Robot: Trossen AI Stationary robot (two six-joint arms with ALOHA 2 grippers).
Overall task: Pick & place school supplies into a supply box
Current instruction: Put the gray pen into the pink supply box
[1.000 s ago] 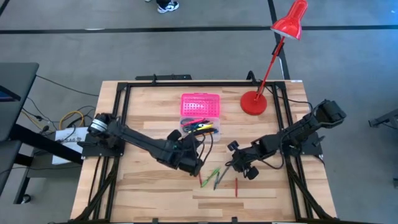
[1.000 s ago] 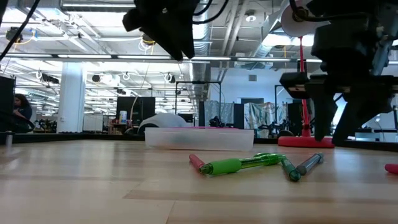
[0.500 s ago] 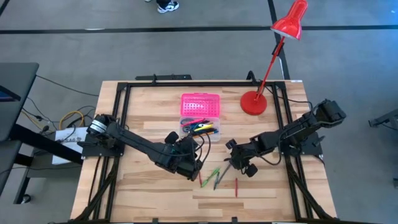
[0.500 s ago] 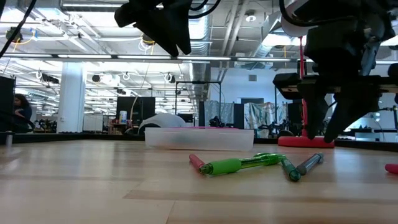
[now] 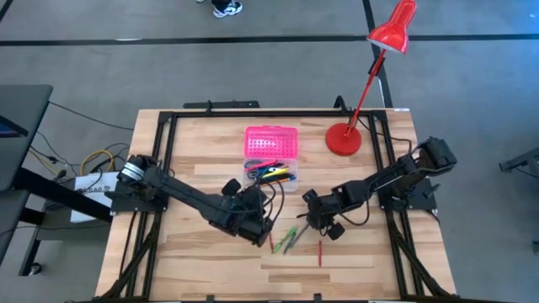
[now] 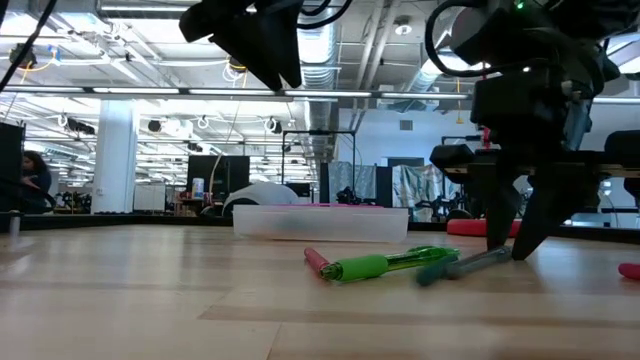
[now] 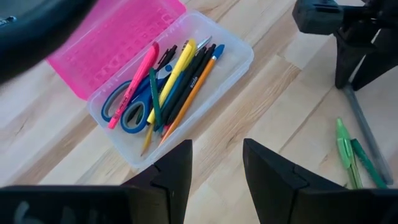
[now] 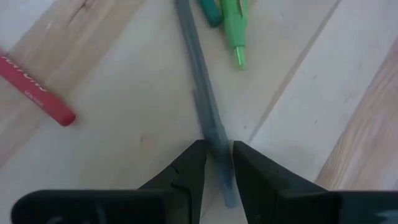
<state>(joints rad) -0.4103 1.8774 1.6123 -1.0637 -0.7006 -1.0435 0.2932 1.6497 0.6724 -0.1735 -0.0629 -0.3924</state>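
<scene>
The supply box [image 5: 270, 172] stands open at the table's middle, its pink lid [image 5: 271, 141] laid back. Its clear base [image 7: 186, 93] holds pens, pencils and blue scissors. On the wood nearer the front lie a grey pen [image 8: 199, 68], a light green pen [image 5: 286, 237], a dark green one [image 8: 210, 11] and two red ones [image 5: 319, 252] [image 6: 318, 262]. My right gripper [image 5: 312, 224] is down at the table, open, one fingertip on each side of the grey pen's end. My left gripper [image 5: 259, 225] hovers open and empty near the box. My right gripper comes from above, pointing steeply down. Its fingers [image 8: 189, 163] stand across the grey pen near its end [image 8: 214, 142], close against both sides. Whether they touch it I cannot tell. The pen lies flat on the table.
A red desk lamp stands on its base [image 5: 343, 139] at the far right, its arm leaning over the table's edge. A black frame [image 5: 253, 112] runs round the tabletop. Bare wood lies along the near edge and at the left.
My right gripper has come down and toward the table's left, onto the grey pen's end, its finger gap unchanged. In the low view the grey pen and the dark green pen beside it have shifted a little along the table.
</scene>
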